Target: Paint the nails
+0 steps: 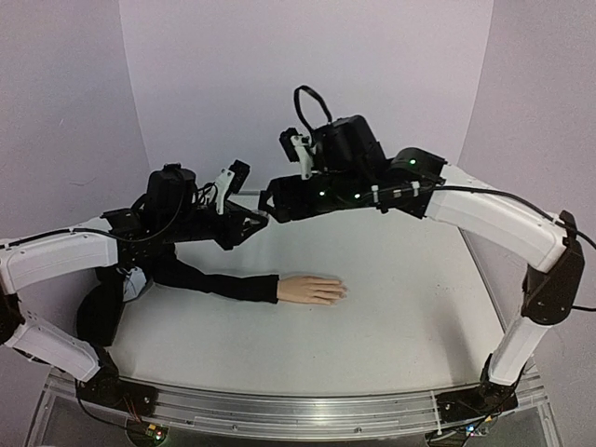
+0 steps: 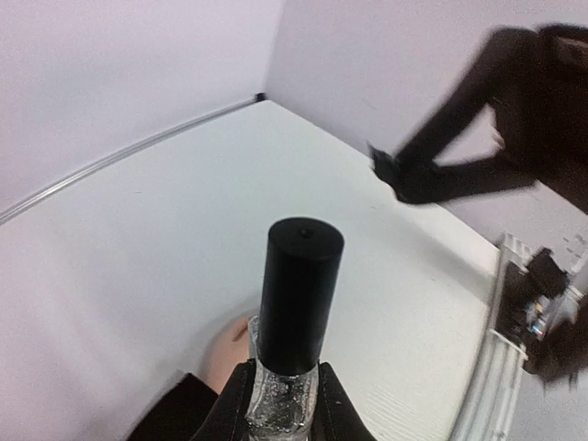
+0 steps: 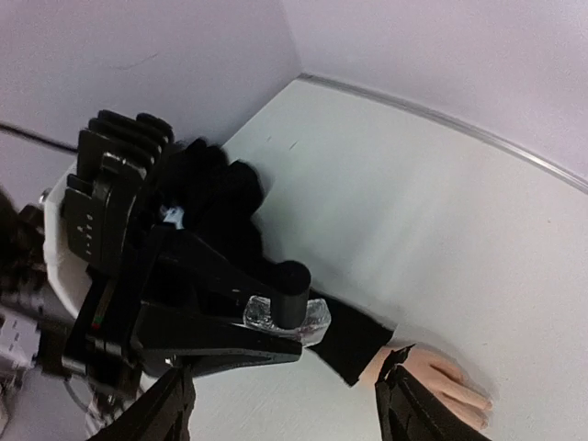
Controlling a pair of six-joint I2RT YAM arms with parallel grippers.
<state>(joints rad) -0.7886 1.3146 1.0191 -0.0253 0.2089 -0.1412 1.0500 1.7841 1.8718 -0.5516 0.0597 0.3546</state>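
— What's on the left?

— The left arm, folded in over the white table. A black sleeve lies flat below it and runs rightward; its left end is lost under the arm's dark joints.

— And the left gripper?

— Its jaws are clamped on a small glass bottle, gripping the glass body. The bottle is raised off the table.

— Anything in the bottle?

— The glass is clear with something speckled inside. I can't tell how full it is. A tall black cap sits on top.

— Where are the nails?

— At the tips of the pale hand that comes out of the sleeve. It lies palm down near the middle of the table, fingers pointing right. The nails are too small to make out. From the left wrist, the bottle hides nearly all of the hand and only a pale patch shows beside the glass.

— Is anything touching the hand?

— No, both grippers are up above the table, behind it.

— And to the right?

— The right gripper faces the left one, almost nose to nose from above. Its jaws stand wide with nothing between them, and the cap is a little way ahead. From overhead, the two arms hide the bottle. The right arm sweeps back to its base at the table's right near corner, with pale walls behind.
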